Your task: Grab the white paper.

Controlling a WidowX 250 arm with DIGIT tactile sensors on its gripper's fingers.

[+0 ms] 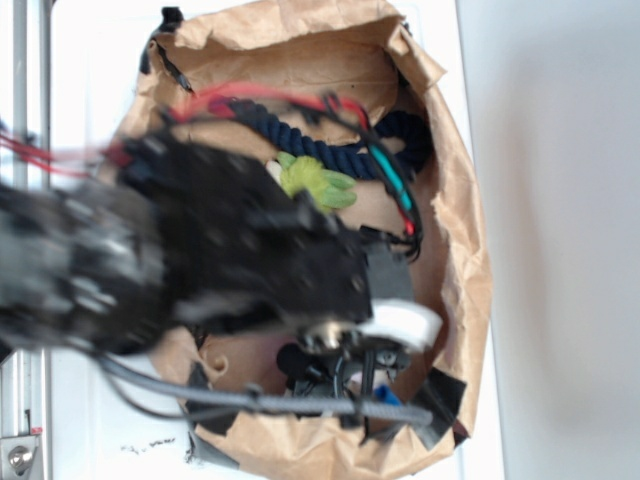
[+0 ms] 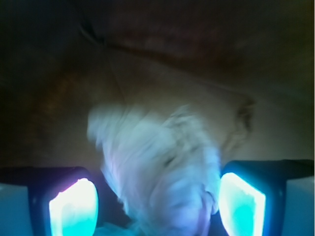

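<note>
No readable text is showing anywhere. Some small dark specks are sitting on the white surface [image 1: 150, 447] at the bottom left of the exterior view, far too blurred to make out.

Brown paper bag [image 1: 455, 190]: lying open, crumpled rim all around, filling most of the exterior view; its creased brown inside also fills the background of the wrist view.
Dark blue rope [image 1: 300, 145]: thick, twisted, lying across the bag's upper half, curling down toward the right wall.
Red cord [image 1: 255, 95]: thin, running just above the rope, across the bag's upper part.
Teal piece [image 1: 392, 180]: short strip of the robot arm's cabling, near the bag's right wall.
Green plush toy [image 1: 315, 182]: light green, leafy shape, just below the rope, about mid-bag.
Black tape patches [image 1: 440, 395]: at the bag's lower rim, right and left corners.
White table [image 1: 560, 240]: bare beside the bag's right edge.
</note>
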